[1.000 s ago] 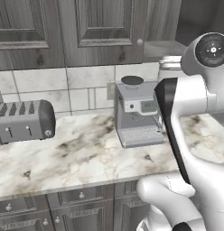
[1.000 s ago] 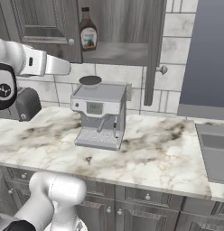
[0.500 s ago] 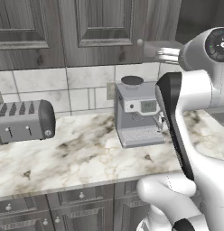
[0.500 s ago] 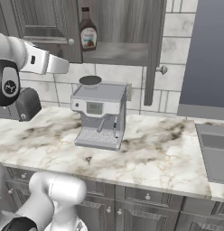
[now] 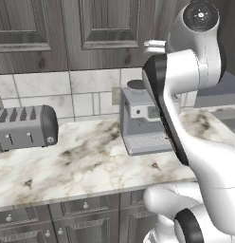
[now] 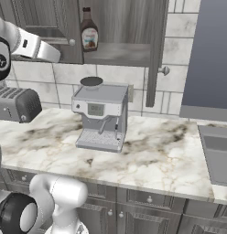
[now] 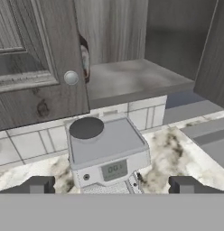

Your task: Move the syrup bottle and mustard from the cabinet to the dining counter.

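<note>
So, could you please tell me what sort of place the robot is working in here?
A rendered home kitchen, it seems: a toaster and a coffee machine stand on a marble counter, with a dark wood wall cabinet above holding a syrup bottle.

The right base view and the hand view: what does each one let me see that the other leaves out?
Right base view alone: the whole dark brown syrup bottle upright on the grey cabinet shelf, and the grey slotted toaster.

Hand view alone: the two dark fingertips of the open gripper, and the round silver knob on a door hiding most of the bottle.

Both: the grey coffee machine on the white marble counter.
</note>
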Robot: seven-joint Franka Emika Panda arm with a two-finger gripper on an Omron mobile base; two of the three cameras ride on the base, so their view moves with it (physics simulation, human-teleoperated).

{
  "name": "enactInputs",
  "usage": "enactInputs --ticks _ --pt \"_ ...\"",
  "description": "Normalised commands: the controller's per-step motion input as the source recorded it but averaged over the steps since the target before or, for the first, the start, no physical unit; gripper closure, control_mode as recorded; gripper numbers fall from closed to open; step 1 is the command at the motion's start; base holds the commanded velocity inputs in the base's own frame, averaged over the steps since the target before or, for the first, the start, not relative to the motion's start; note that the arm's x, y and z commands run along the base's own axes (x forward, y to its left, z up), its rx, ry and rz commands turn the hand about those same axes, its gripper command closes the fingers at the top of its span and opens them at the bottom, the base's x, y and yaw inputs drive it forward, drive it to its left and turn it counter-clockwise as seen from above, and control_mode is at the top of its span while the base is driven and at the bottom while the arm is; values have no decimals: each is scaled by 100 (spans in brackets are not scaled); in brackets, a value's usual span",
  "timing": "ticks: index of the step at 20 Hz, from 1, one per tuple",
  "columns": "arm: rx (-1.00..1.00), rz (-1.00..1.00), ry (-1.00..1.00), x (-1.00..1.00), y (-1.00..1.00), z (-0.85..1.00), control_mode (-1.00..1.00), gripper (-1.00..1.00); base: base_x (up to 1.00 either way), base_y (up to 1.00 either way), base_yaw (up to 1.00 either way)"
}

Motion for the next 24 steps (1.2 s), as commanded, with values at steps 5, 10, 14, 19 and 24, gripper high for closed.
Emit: enactInputs --ticks 5,10,14,19,24 --pt "0 3 1 19 9 1 -100 -100 0 0 0" --pt "0 8 -5 21 0 0 -100 -100 0 0 0" --pt "0 5 -4 25 0 0 -100 -100 0 0 0" --pt "0 3 -1 29 0 0 -100 -100 0 0 0" --pt "0 0 0 29 0 0 -100 -100 0 0 0"
